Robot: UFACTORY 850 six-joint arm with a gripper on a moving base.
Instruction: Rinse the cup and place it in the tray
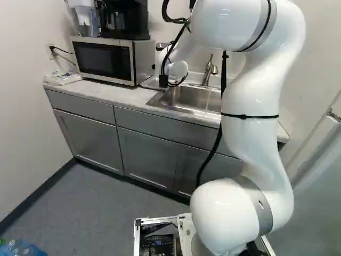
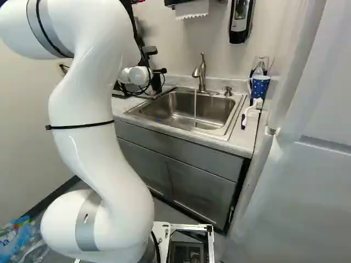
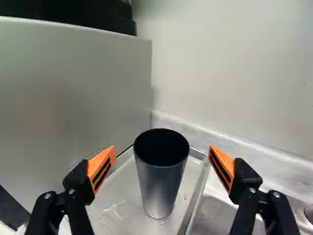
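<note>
A dark metallic cup [image 3: 160,188] stands upright, mouth up, in the shallow metal tray [image 3: 193,178]. My gripper [image 3: 163,151] is wide open, one orange-padded finger on each side of the cup and a gap on both sides. In the left base view the tray [image 1: 155,84] shows in part between microwave and sink. The arm's wrist [image 1: 176,70] is above it there; I cannot make out the fingers. Water runs from the faucet [image 2: 202,71] into the sink [image 2: 184,109].
A microwave [image 1: 104,60] stands beside the tray, a coffee machine [image 1: 125,18] on top. Beyond the tray is the wall [image 3: 230,73]. Right of the sink are a blue dotted mug [image 2: 260,86] and a white brush [image 2: 252,108]. Plastic bottles [image 2: 16,238] lie at the lower left.
</note>
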